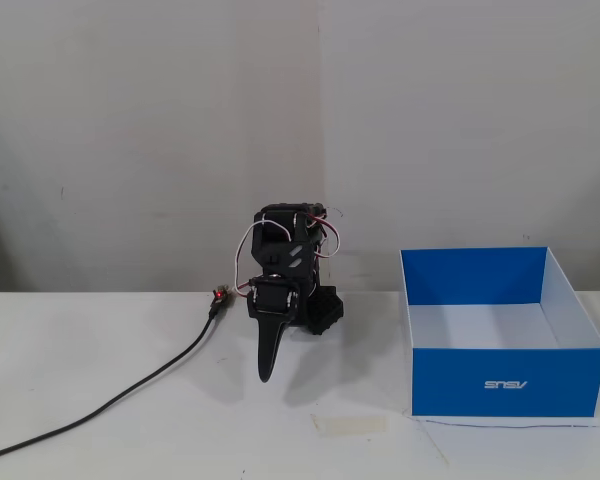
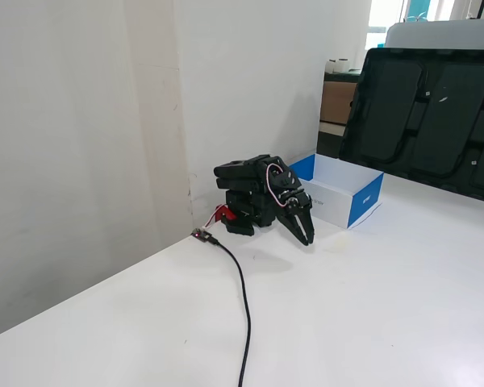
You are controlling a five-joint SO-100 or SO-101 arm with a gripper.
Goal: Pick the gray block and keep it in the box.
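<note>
Box (image 1: 508, 383), blue outside with a white logo on its front, stands open on the white table (image 1: 130, 440) at the right of one fixed view; its white interior shows nothing inside, and the gray block is not seen in either view. The folded black arm (image 1: 285, 270) sits to its left, gripper (image 1: 267, 372) pointing down with fingers pressed together. A black cable (image 1: 100, 410) runs leftward.

Seen from the side in the other fixed view, the box (image 2: 363, 201) lies just behind the arm (image 2: 254, 197), whose gripper (image 2: 306, 239) hangs close above the table (image 2: 371, 322), fingers together, beside the cable (image 2: 244, 314).

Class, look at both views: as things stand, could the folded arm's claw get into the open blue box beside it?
Probably yes: the box stands open-topped near the claw, with only bare table between them.
</note>
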